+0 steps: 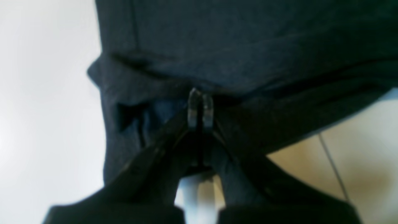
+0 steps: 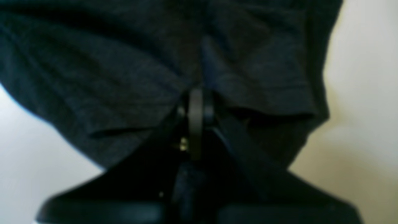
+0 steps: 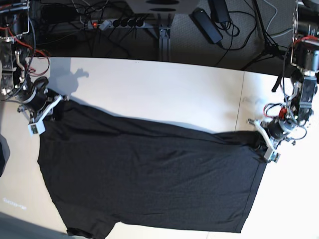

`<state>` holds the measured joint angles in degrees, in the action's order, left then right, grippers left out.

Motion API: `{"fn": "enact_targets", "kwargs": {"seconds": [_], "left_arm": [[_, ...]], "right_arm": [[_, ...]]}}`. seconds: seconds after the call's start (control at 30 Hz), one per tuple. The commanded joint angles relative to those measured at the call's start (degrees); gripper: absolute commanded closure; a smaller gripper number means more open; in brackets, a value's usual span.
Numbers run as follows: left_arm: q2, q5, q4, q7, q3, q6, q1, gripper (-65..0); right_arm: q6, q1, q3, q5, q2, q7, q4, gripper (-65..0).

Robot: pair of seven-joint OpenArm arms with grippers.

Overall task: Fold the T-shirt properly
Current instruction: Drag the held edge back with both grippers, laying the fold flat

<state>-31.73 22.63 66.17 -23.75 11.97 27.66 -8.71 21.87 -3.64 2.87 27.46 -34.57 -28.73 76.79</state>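
Note:
The black T-shirt [image 3: 149,174] lies spread across the white table [image 3: 164,89], reaching from the left side to the right. In the base view my right gripper [image 3: 54,108] is at the shirt's upper left corner. My left gripper [image 3: 262,144] is at its upper right corner. In the left wrist view the left gripper [image 1: 200,95] is shut, with a bunched fold of the T-shirt [image 1: 248,46] pinched at its tips. The right wrist view shows the right gripper [image 2: 196,93] shut on the dark T-shirt [image 2: 108,77], which puckers around the tips. No print shows.
Behind the table's far edge lie a power strip [image 3: 119,22], tangled cables [image 3: 234,30] and a black adapter [image 3: 207,25]. A seam [image 3: 242,99] crosses the table on the right. A dark object [image 3: 2,154] pokes in at the left edge.

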Motion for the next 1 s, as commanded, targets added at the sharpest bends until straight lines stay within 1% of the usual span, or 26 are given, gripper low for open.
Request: {"fn": "enact_targets", "kwargs": {"seconds": [0.0, 0.17, 0.3, 0.47, 0.6, 0.77, 0.97], "left_arm": [[-1.1, -0.2, 1.8, -1.0, -0.9, 0.2, 1.1, 0.0], [-1.1, -0.1, 8.3, -2.3, -7.4, 0.2, 9.4, 0.0], [-1.1, -0.2, 12.9, -2.5, -11.4, 0.2, 15.4, 0.0], [-1.1, -0.2, 18.9, -2.4, -12.0, 0.2, 21.5, 0.0], [-1.1, -0.2, 21.7, -2.4, -12.0, 0.0, 24.9, 0.0], [-1.1, -1.3, 22.9, -2.2, -12.0, 0.0, 27.0, 0.0], [-0.8, -1.5, 24.2, -2.2, -12.8, 0.0, 28.7, 0.0]], "right_arm": [[2.4, -1.0, 1.1, 0.5, -1.0, -2.3, 1.4, 0.0], [2.4, -7.5, 7.0, 3.4, -1.0, -3.2, 6.1, 0.0], [2.4, -12.1, 10.3, 3.7, -1.0, -3.3, 8.3, 0.0], [2.4, -16.3, 11.6, 4.7, -1.0, -3.3, 11.0, 0.0], [2.4, -18.6, 11.9, 4.5, -1.0, -3.5, 13.0, 0.0], [2.4, -20.9, 13.8, 4.5, -1.0, -3.5, 14.5, 0.0], [2.5, -21.0, 16.3, 4.5, -1.0, -5.0, 14.5, 0.0]]}}
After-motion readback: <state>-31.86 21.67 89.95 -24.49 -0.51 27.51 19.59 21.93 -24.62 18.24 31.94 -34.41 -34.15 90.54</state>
